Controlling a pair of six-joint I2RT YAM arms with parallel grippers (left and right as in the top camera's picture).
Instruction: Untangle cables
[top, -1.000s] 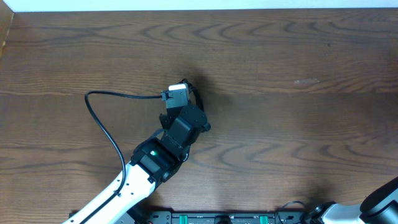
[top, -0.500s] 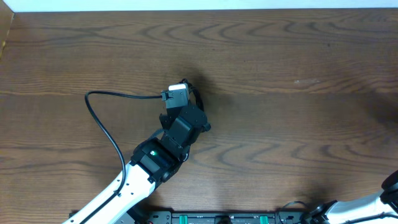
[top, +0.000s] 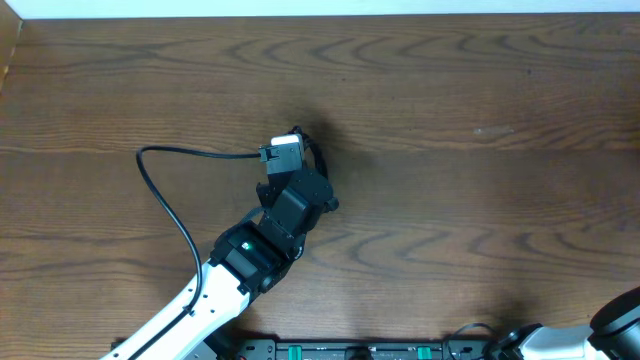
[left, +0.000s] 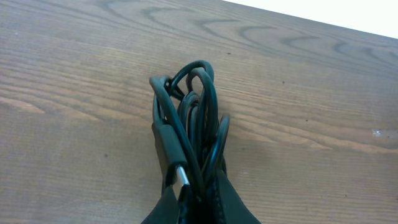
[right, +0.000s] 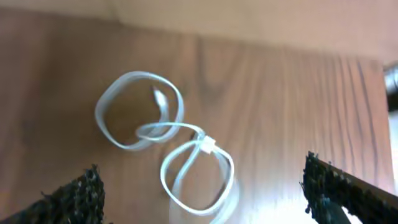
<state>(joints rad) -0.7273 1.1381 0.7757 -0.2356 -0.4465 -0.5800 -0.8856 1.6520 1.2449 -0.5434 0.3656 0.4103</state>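
Observation:
A bundle of black cable (left: 189, 118), coiled in tight loops with a silver-tipped plug (left: 181, 175), is held above the wooden table. My left gripper (left: 198, 190) is shut on the near end of this bundle. In the overhead view the bundle is mostly hidden under the left wrist (top: 290, 190). A white cable (right: 166, 134) lies in two loose loops on the wood in the right wrist view. My right gripper (right: 202, 183) hovers over its nearer loop, open wide. The dark fingers (right: 74, 196) stand far out on either side and touch nothing.
A thin black lead (top: 160, 195) curves from the left wrist's camera out to the left and back towards the arm's base. The right arm (top: 620, 322) shows only at the overhead view's bottom right corner. The table's far edge (top: 320, 14) meets a white wall.
The right arm has shifted a little at the bottom right corner of the overhead view. The left arm and its black bundle have stayed where they were.

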